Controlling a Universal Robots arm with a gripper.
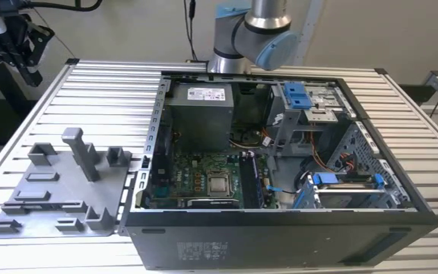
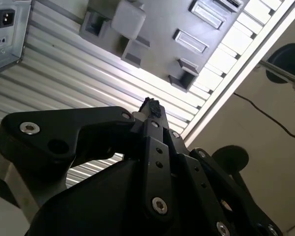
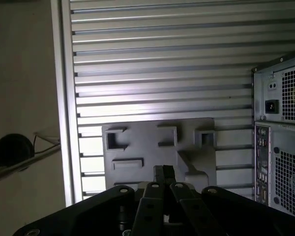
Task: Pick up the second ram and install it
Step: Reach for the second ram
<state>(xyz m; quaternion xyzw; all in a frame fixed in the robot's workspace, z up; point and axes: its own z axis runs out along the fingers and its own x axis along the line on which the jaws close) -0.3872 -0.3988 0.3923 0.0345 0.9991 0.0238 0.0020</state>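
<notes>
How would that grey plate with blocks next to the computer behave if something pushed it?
The grey fixture plate would probably slide rather than tip, since it lies flat and wide on the slatted table. It looks like stiff, fairly light plastic. Its tall post might catch a push first.

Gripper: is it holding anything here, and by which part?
Nothing, as far as shows. In both wrist views the gripper is shut, with no stick between its fingertips; the fixture plate lies beyond.

surface: ribbed metal table (image 1: pixel 89 91) | on it: open computer case (image 1: pixel 280 242), toward the exterior view's right | on it: grey plate (image 1: pixel 101 191) carrying blocks and posts, just beside the case on the exterior view's left
</notes>
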